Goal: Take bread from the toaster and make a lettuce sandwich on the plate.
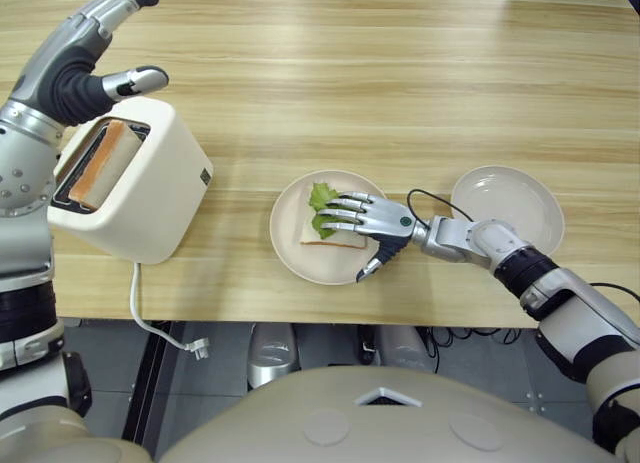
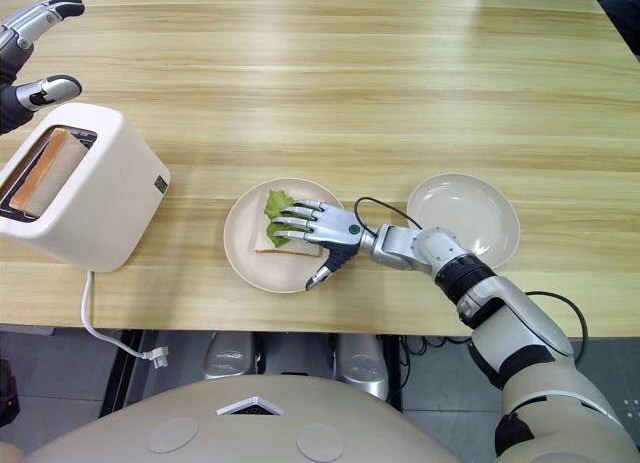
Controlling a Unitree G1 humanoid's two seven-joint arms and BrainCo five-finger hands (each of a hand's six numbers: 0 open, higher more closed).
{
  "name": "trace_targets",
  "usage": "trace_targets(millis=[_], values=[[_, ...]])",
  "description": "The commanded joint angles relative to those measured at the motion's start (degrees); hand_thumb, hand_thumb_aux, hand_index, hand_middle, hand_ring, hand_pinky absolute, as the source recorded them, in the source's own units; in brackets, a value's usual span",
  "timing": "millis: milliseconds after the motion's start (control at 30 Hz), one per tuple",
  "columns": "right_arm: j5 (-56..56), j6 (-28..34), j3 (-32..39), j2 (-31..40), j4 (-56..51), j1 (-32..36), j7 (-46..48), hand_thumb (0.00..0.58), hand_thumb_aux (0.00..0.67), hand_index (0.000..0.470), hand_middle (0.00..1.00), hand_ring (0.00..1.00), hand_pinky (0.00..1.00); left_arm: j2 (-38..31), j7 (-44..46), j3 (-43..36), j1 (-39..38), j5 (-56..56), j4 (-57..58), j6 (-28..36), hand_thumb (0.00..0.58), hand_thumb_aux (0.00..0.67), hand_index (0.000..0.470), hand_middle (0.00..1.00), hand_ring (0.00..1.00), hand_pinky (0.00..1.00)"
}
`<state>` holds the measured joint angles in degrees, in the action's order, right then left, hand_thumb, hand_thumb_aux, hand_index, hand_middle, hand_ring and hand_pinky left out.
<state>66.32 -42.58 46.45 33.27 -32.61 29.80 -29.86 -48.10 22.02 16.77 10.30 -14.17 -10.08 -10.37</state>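
A cream toaster (image 1: 150, 193) stands at the table's left with one slice of bread (image 1: 103, 163) sticking up from its slot. My left hand (image 1: 85, 58) hovers just above and behind the toaster, fingers spread and empty. On the beige plate (image 1: 300, 258) lies a bread slice (image 1: 325, 235) with a green lettuce leaf (image 1: 322, 197) on top. My right hand (image 1: 365, 221) rests flat over the lettuce and bread, fingers extended, pressing rather than grasping.
An empty white plate (image 1: 510, 203) sits to the right of the beige plate, beside my right forearm. The toaster's white cord (image 1: 150, 328) hangs off the table's front edge. Bare wood stretches across the far side of the table.
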Motion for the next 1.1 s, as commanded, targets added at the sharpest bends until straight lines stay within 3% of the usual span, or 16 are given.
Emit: trace_targets(millis=[33,300,567,1100], values=[[-0.9,-0.8,-0.9,1.5,2.9,-1.1,2.5,0.000,0.000,0.000,0.00,0.00,0.00,-3.0,-0.8,0.0,-2.5,-5.3,2.5,-0.2,0.000,0.000,0.000,0.00,0.00,0.00],[-1.0,-0.6,-1.3,1.3,3.0,-2.2,3.3,0.000,0.000,0.000,0.00,0.00,0.00,-9.5,0.2,-3.4,-9.8,-16.2,8.8,2.1,0.000,0.000,0.000,0.00,0.00,0.00],[-1.0,-0.3,-1.1,1.1,1.3,-2.9,3.6,0.000,0.000,0.000,0.00,0.00,0.00,-13.8,3.6,2.1,-17.2,-17.1,4.3,5.4,0.000,0.000,0.000,0.00,0.00,0.00],[-1.7,0.5,-1.1,0.8,0.7,-3.8,3.9,0.000,0.000,0.000,0.00,0.00,0.00,-13.9,8.2,6.0,-22.7,-17.9,-1.5,8.8,0.000,0.000,0.000,0.00,0.00,0.00]])
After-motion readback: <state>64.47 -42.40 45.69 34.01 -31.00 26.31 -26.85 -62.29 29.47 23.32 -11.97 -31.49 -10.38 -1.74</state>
